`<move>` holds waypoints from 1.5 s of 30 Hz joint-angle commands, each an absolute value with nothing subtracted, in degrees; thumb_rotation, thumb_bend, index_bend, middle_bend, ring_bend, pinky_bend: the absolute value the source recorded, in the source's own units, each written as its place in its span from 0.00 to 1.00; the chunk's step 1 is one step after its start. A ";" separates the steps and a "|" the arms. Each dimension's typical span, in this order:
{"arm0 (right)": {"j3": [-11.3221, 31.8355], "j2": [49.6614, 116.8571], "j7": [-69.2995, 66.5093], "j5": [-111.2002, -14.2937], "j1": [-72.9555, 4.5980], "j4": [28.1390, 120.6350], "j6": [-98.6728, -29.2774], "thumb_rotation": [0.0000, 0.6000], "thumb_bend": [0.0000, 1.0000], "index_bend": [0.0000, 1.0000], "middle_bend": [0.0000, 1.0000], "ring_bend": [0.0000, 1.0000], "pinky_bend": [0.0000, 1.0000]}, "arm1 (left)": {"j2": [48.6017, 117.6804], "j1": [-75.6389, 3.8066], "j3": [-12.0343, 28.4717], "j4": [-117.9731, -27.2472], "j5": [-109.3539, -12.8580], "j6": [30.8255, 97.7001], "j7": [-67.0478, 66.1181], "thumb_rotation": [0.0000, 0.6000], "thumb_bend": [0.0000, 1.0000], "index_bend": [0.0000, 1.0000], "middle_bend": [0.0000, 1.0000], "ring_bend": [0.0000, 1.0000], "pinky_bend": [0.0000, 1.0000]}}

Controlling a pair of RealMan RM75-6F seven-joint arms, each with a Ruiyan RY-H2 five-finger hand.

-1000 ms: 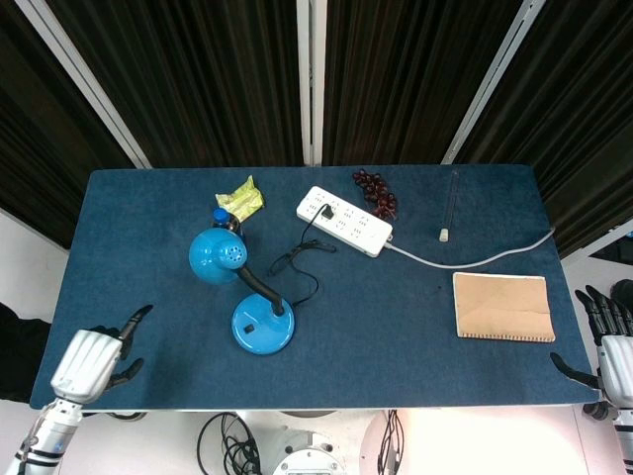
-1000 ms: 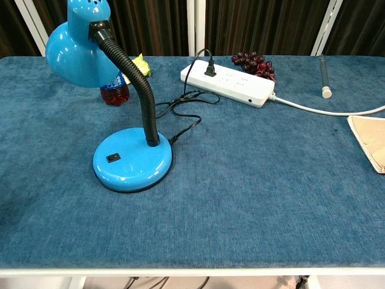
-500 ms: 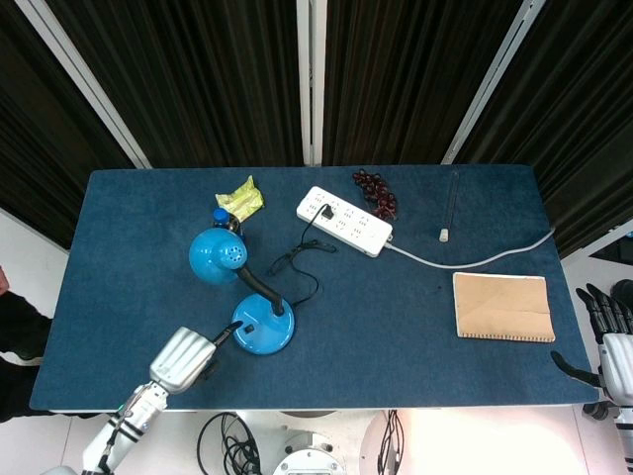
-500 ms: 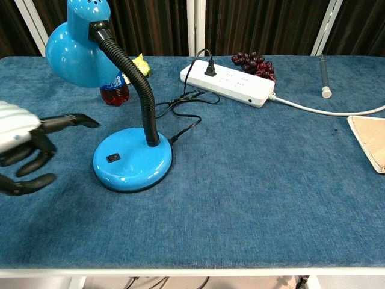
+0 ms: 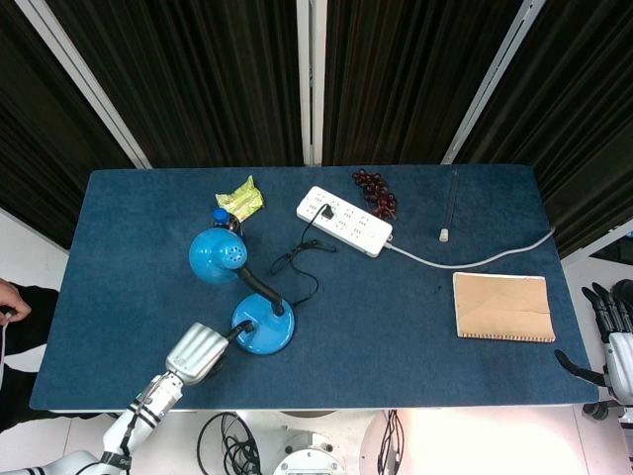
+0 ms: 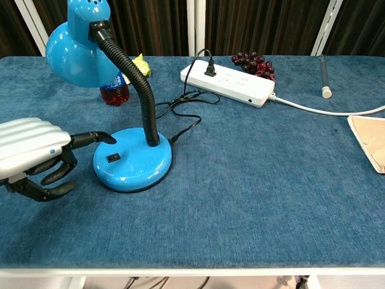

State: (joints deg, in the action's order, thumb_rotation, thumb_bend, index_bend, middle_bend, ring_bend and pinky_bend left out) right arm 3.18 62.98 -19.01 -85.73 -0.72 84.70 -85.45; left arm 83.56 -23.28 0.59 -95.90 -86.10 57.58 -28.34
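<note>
A blue desk lamp stands left of centre, with its round base (image 5: pixel 263 330) (image 6: pixel 132 159) on the blue table (image 5: pixel 396 346) and its shade (image 5: pixel 218 255) (image 6: pixel 75 51) on a black gooseneck. A black switch (image 6: pixel 112 158) sits on the base. My left hand (image 5: pixel 198 351) (image 6: pixel 36 156) is just left of the base and holds nothing. One finger (image 6: pixel 90 138) reaches out to the base's left rim, and I cannot tell whether it touches. The other fingers curl under. My right hand (image 5: pixel 611 336) hangs off the table's right edge with its fingers spread and empty.
The lamp's cord runs to a white power strip (image 5: pixel 344 220) (image 6: pixel 228 81). Dark grapes (image 5: pixel 376 191), a yellow packet (image 5: pixel 241 201) and a small bottle (image 6: pixel 114 90) lie behind. A thin tube (image 5: pixel 450 208) and a brown pad (image 5: pixel 502 307) are on the right. A person's hand (image 5: pixel 10 297) shows at the left edge.
My left hand has moved from the table's front left corner rightward to the lamp base, with one finger now at the base's rim. The right hand has barely moved.
</note>
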 commanded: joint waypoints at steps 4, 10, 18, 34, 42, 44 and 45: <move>3.25 63.22 -19.28 -85.45 -0.82 84.23 -85.13 1.00 0.14 0.00 0.00 0.00 0.00 | 84.21 -23.65 -0.27 -94.99 -84.96 57.58 -28.76 1.00 0.42 0.11 0.77 0.79 0.82; 3.12 63.32 -19.31 -85.23 -0.90 83.96 -84.59 1.00 0.14 0.00 0.00 0.00 0.00 | 84.70 -23.81 -0.99 -94.23 -85.17 58.55 -28.34 1.00 0.42 0.14 0.78 0.79 0.82; 3.16 63.24 -19.23 -84.93 -0.87 84.20 -84.40 1.00 0.14 0.00 0.00 0.00 0.00 | 84.90 -24.34 -1.76 -93.82 -85.08 58.75 -27.76 1.00 0.42 0.14 0.78 0.80 0.82; 3.03 63.06 -18.62 -84.56 -0.88 84.72 -83.79 1.00 0.14 0.00 0.00 0.00 0.00 | 85.54 -24.59 -2.81 -92.29 -85.01 59.80 -25.80 1.00 0.43 0.31 0.78 0.80 0.82; 2.97 63.01 -18.56 -84.49 -0.87 84.82 -83.60 1.00 0.14 0.00 0.00 0.00 0.00 | 85.70 -24.73 -3.20 -91.78 -85.57 60.42 -24.47 1.00 0.43 0.39 0.78 0.80 0.82; 2.97 63.02 -18.55 -84.44 -0.90 84.79 -83.51 1.00 0.14 0.00 0.00 0.00 0.00 | 85.87 -24.60 -3.41 -91.33 -86.35 61.13 -23.48 1.00 0.43 0.40 0.78 0.80 0.82; 2.97 63.02 -18.54 -84.42 -0.89 84.79 -83.48 1.00 0.14 0.00 0.00 0.00 0.00 | 85.93 -24.52 -3.52 -91.14 -86.69 61.45 -23.04 1.00 0.43 0.41 0.78 0.80 0.82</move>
State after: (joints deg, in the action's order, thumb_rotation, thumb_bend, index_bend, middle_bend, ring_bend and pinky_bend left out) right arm 2.97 63.02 -18.54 -84.42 -0.89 84.79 -83.47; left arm 85.80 -24.64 -3.34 -91.46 -86.20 60.98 -23.61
